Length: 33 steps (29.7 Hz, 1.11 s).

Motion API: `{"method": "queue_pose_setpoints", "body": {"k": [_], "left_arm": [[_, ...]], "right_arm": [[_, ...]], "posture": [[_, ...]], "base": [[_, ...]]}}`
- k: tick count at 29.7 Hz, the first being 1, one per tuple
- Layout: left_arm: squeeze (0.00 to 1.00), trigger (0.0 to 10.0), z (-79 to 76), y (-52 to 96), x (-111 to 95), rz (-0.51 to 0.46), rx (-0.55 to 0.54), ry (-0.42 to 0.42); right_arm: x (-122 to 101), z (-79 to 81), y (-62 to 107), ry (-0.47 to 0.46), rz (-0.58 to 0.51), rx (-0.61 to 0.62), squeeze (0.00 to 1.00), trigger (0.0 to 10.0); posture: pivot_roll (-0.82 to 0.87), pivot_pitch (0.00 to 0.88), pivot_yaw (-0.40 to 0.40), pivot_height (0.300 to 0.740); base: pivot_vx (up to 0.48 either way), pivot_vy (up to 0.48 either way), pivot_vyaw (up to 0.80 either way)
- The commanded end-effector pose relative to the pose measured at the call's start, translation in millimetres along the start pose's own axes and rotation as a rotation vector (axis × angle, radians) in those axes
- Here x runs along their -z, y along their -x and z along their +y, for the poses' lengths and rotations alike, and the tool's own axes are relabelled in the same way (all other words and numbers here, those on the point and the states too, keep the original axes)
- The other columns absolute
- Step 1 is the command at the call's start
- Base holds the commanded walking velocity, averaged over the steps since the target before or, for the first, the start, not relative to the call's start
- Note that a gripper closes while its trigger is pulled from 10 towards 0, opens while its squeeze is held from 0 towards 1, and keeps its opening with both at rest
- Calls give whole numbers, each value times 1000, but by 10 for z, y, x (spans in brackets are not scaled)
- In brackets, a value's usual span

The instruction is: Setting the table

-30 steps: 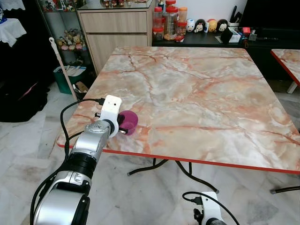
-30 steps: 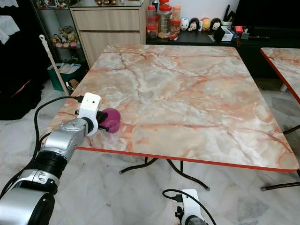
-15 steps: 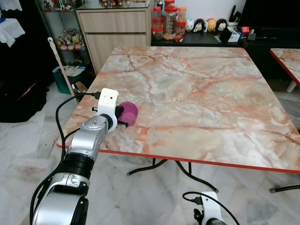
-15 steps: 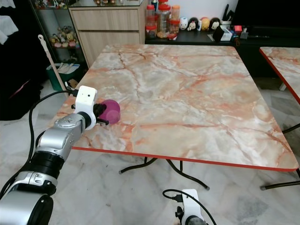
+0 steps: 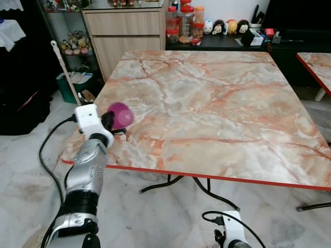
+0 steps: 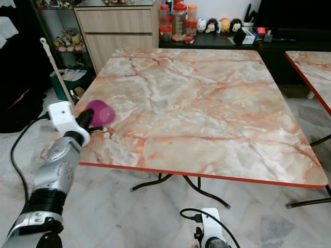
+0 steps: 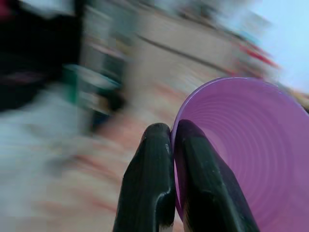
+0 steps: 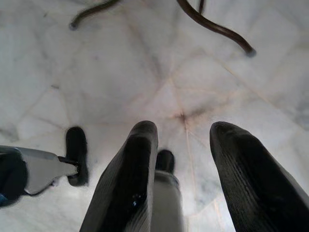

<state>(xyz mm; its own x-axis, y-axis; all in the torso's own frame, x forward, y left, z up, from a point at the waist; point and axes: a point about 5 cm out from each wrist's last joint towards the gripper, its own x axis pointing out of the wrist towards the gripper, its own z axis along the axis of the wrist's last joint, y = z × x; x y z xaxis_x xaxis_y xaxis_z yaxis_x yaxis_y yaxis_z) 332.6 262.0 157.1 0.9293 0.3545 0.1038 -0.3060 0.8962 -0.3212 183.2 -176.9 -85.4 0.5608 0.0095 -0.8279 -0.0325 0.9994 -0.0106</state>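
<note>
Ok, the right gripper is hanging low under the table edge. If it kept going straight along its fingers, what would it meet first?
Most likely the marble floor. The right gripper points downward with open jaws, and nothing lies between it and the tiles. The dark table legs sit farther ahead and look off that line, though depth is hard to judge.

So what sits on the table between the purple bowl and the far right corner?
Nothing: in the left eye view only bare marble table runs from the purple bowl, pinched by the left gripper.

Home dining area, marble-top table [image 5: 217, 103], wooden sideboard [image 5: 126, 28], jars [image 5: 185, 23], probably figurines [image 5: 227, 27]
</note>
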Motion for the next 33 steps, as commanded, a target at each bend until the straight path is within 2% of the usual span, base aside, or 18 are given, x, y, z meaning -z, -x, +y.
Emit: {"method": "queue_pose_setpoints", "body": {"k": [1,3,6,9,10,13,15,16,17,18,20,21,22,23,24,27,30,33], "left_arm": [[0,10000,389,9,-186,-89,-168,7],[0,10000,607,38,-237,-115,-251,-23],[0,10000,836,102,-273,-131,-323,-91],[0,10000,1104,203,-177,-62,-400,-259],[0,10000,1226,262,-90,-7,-430,-339],[0,10000,1415,403,141,133,-448,-505],[0,10000,1451,477,308,227,-415,-570],[0,10000,1499,611,544,346,-383,-589],[0,10000,1499,611,544,346,-383,-589],[0,10000,1502,754,774,457,-330,-598],[0,10000,1472,921,1006,564,-266,-626],[0,10000,1416,1045,1177,633,-217,-602],[0,10000,1387,1088,1237,656,-199,-579],[0,10000,1284,1234,1423,729,-122,-602],[0,10000,1284,1234,1423,729,-122,-602],[0,10000,1152,1430,1635,801,-90,-538],[0,10000,1060,1561,1766,847,-86,-498],[0,10000,971,1617,1837,855,-94,-429]], "right_arm": [[-9,-4,-1,11,0,-3,0,10000],[-14,0,-2,12,-1,-5,0,10000],[-27,2,-4,10,-4,-6,0,10000],[-35,9,-6,7,-6,-7,0,10000],[-37,14,-7,6,-7,-8,0,10000],[-30,21,-7,2,-6,-8,0,10000],[-21,21,-5,1,-3,-6,0,10000],[-4,21,-3,-2,1,-5,0,10000],[-4,21,-3,-2,1,-5,0,10000],[4,19,-1,-9,2,-2,0,10000],[9,17,0,-15,2,1,0,10000],[13,12,1,-19,2,2,0,10000],[14,9,1,-21,1,3,0,10000],[18,-1,3,-27,1,7,0,10000],[18,-1,3,-27,1,7,0,10000],[11,-14,4,-37,-6,13,0,10000],[8,-26,5,-39,-9,15,0,10000],[0,-38,6,-32,-11,16,0,10000]], "posture": [[26,0,23,732],[29,0,20,732],[31,0,19,732],[34,0,22,732],[34,0,23,732],[35,0,26,732],[38,0,27,732],[31,0,30,732],[31,0,30,732],[30,0,33,732],[26,0,36,732],[25,0,38,732],[24,0,38,732],[17,0,39,732],[17,0,39,732],[13,0,37,732],[10,0,30,732],[8,0,25,732]], "base": [[0,0,0],[0,0,0],[0,0,0],[0,0,0],[0,0,0],[0,0,0],[0,0,0],[0,0,0],[0,0,0],[0,0,0],[0,0,0],[0,0,0],[0,0,0],[0,0,0],[0,0,0],[0,0,0],[0,0,0],[0,0,0]]}}
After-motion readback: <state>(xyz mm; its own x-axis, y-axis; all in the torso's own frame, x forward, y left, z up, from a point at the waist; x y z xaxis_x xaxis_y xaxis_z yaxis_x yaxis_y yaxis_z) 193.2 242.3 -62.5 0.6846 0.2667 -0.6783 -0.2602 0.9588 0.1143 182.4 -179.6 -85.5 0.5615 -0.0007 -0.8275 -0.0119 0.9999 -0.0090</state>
